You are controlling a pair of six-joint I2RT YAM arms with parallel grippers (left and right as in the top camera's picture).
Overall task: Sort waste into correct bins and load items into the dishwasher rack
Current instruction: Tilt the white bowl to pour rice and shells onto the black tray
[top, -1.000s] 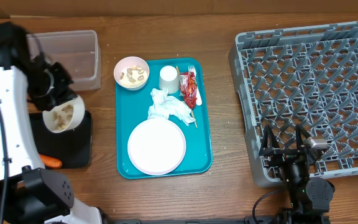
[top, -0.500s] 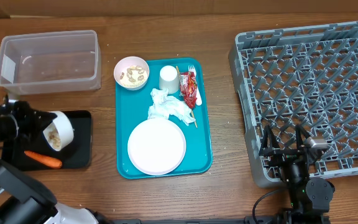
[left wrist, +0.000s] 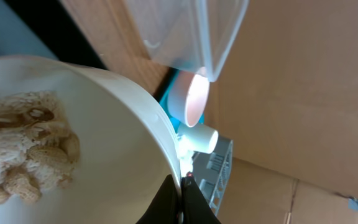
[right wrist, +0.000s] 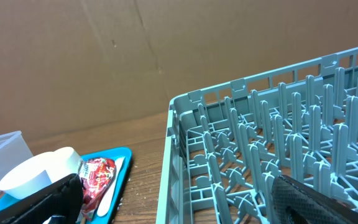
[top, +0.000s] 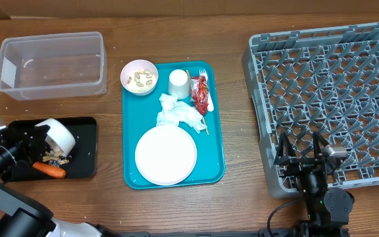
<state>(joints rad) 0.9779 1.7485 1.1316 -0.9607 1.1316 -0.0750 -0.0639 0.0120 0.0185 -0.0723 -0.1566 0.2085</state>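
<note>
Close in at the left, the left gripper (top: 34, 138) is pressed shut on the rim of a white bowl (top: 58, 134), which it holds tipped on its side over the black tray (top: 84, 141). Only the left wrist view looks inside the bowl: beige nut and rice-like scraps (left wrist: 23, 155) cling to the lower wall. Only the overhead view shows a few more scraps (top: 56, 157) lying on the tray just beside the orange carrot (top: 49, 170). At the near right, the right gripper (top: 300, 153) hangs with its jaws spread wide and empty over the near edge of the dishwasher rack (top: 328, 92). In the middle, the teal tray (top: 217, 155) carries the white plate (top: 166, 155), then the crumpled napkins (top: 178, 113). Beyond those are the thin stick (top: 203, 122), red wrapper (top: 198, 91), fork (top: 206, 93) and cup (top: 178, 83). A second bowl (top: 139, 77) with nuts sits in the teal tray's far left corner. Farthest left is the clear tub (top: 51, 64).
</note>
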